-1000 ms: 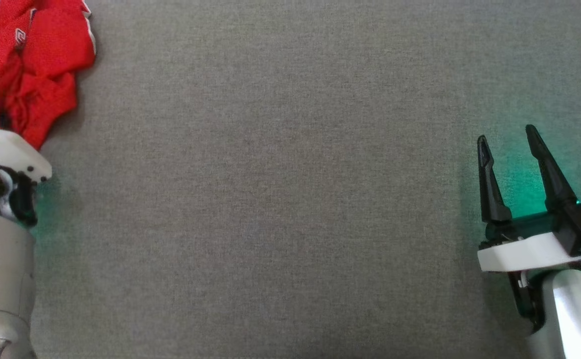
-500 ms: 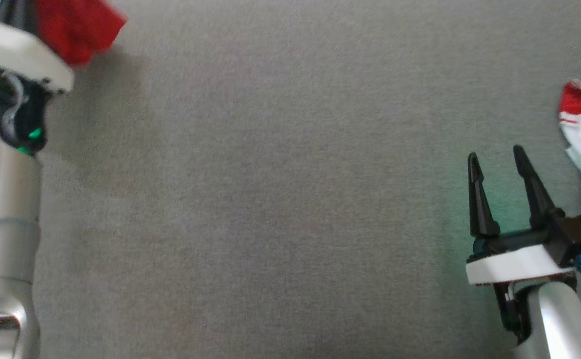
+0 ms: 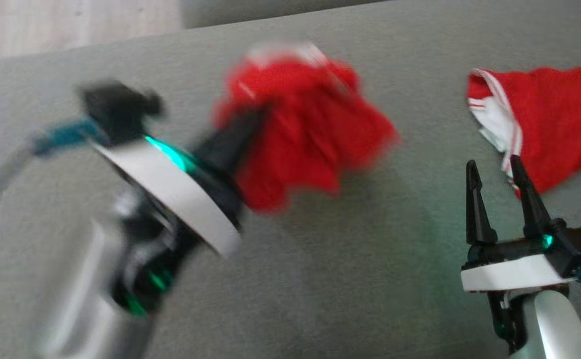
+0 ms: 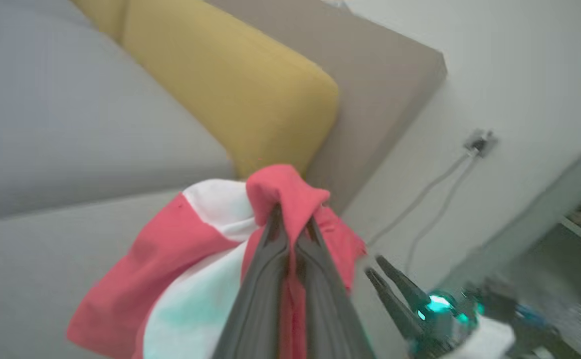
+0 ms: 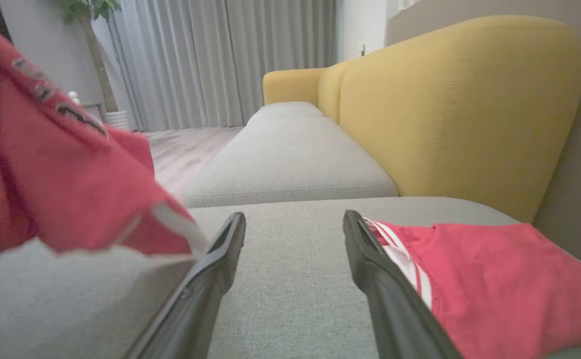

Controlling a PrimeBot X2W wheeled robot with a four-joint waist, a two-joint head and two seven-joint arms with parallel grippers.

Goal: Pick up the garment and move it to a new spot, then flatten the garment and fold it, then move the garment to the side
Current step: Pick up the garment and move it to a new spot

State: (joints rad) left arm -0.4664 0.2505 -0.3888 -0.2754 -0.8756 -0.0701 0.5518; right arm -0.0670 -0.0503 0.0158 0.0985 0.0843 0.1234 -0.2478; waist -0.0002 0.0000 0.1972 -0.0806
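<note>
The garment (image 3: 310,129), red with white panels, hangs bunched and blurred above the grey sofa seat (image 3: 320,279). My left gripper (image 3: 255,117) is shut on a fold of it. In the left wrist view the fingers (image 4: 292,219) pinch a red fold, with the rest of the garment (image 4: 195,249) drooping below them. My right gripper (image 3: 489,164) stands open and empty low over the seat at the right, and in its own view (image 5: 292,219) the jaws are wide apart. There the held garment (image 5: 61,189) hangs at the left.
A second red cloth with white stripes (image 3: 554,109) lies on the seat just beyond my right gripper, beside its right finger (image 5: 494,269). A yellow backrest (image 5: 450,109) lines the sofa's right side. Wooden floor (image 3: 71,25) lies past the seat's edge. A wall socket with cables (image 4: 477,142) is behind.
My left gripper has shut on the garment, lifted it off the seat and swung it toward the middle. The head view has shifted. My right gripper stays open.
</note>
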